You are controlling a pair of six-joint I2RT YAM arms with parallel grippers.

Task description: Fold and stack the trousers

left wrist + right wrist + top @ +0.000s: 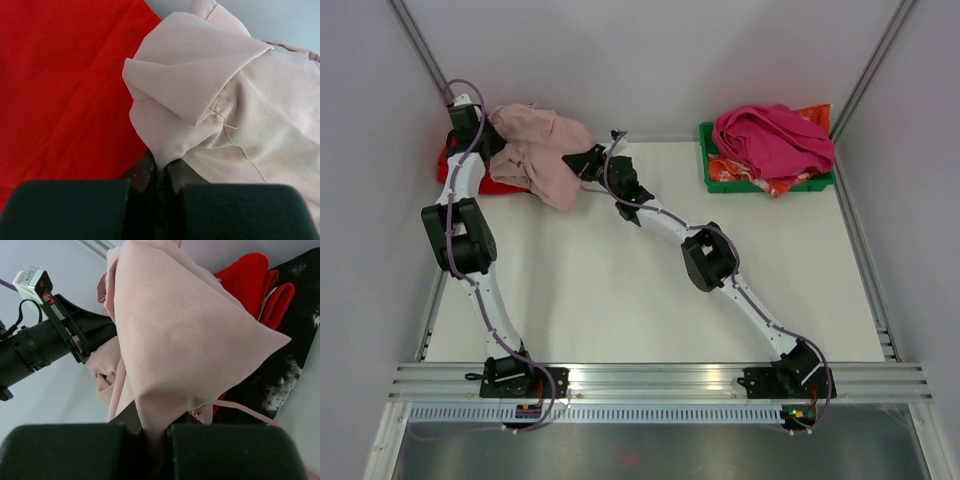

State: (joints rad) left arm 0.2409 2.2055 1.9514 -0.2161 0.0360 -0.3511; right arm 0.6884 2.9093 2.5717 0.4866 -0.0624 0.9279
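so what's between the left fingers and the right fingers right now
Only the pale dusty-pink thin-fabric trousers, bunched in a hump; the left fingers and right fingers each pinch a fold. The top external view shows the whole span.

No text, brand, number or sign can be read in any view; the small white box (29,277) at the far left is too blurred.
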